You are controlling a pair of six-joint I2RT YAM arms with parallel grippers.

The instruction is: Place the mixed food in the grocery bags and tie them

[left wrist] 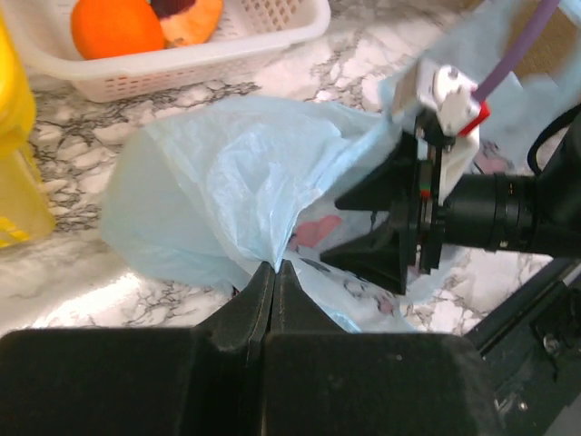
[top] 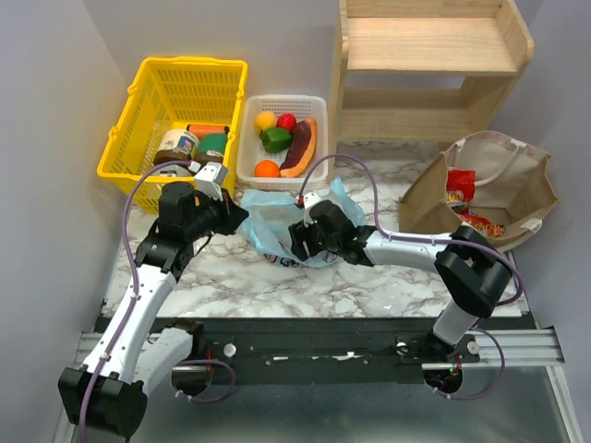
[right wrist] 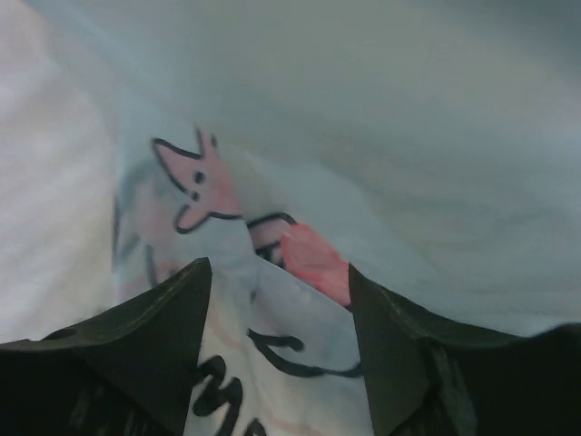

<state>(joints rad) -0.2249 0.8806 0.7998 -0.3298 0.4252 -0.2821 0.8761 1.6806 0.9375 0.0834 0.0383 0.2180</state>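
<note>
The light-blue grocery bag (top: 272,221) with pink cartoon prints lies crumpled on the marble between my two grippers. My left gripper (top: 242,216) is shut on a pinch of its film (left wrist: 274,265). My right gripper (top: 295,244) sits at the bag's right side, jaws apart, with printed film (right wrist: 272,354) lying loose between the fingers (right wrist: 182,309). The left wrist view shows it open (left wrist: 329,230). The tan grocery bag (top: 434,198) stands open at the right with red snack packets (top: 459,185) inside. Yellow (top: 266,120), red (top: 287,122), green (top: 274,139) and orange (top: 267,168) food sits in the white tray (top: 319,103).
A purple-and-orange wedge (top: 300,148) also lies in the tray. The yellow mesh basket (top: 152,78) at back left holds jars and cans. A wooden shelf (top: 425,65) stands at the back right. The orange fruit (left wrist: 113,25) and the tray's wall (left wrist: 227,54) are close behind the blue bag.
</note>
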